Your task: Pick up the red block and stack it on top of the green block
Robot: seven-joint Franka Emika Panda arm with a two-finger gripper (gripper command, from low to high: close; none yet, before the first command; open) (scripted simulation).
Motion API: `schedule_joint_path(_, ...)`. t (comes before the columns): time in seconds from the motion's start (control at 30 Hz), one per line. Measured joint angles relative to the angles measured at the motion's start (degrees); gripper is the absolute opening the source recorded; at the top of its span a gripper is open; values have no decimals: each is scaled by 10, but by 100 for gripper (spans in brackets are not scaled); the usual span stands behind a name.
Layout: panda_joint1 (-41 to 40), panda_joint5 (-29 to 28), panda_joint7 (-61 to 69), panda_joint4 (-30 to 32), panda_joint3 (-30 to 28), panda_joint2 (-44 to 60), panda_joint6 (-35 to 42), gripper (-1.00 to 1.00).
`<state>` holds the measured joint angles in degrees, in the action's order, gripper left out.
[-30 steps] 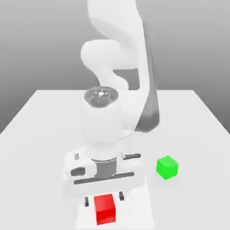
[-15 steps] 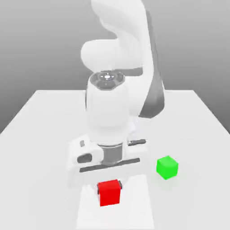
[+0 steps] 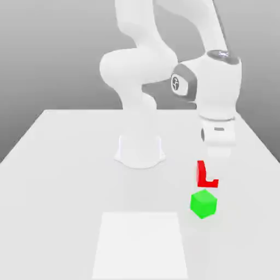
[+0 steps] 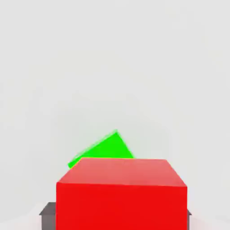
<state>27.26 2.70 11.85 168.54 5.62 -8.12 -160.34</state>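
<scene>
Hand [image 3: 207, 174] clamps red block [image 3: 206, 176] in the air, just above green block [image 3: 203, 204] on white counter [image 3: 65, 164].

The red block [image 3: 206, 176] is up in the air, held right under the hand. The green block [image 3: 203, 204] sits on the table just below the red one, not touching it.

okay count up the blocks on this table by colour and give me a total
Red block, held in the gripper above the table: 1
Green block, resting on the table: 1
Total: 2 blocks
</scene>
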Motion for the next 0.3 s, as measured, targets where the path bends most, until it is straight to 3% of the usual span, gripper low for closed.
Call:
schedule_joint_path(0.1, -4, -16, -10, -2, -1, 61, -59, -100)
schedule_joint_path(0.13, -3, -25, -16, -2, -4, 78, -75, 100)
schedule_joint_path(0.3, -7, -25, -16, -2, -4, 78, -75, 100)
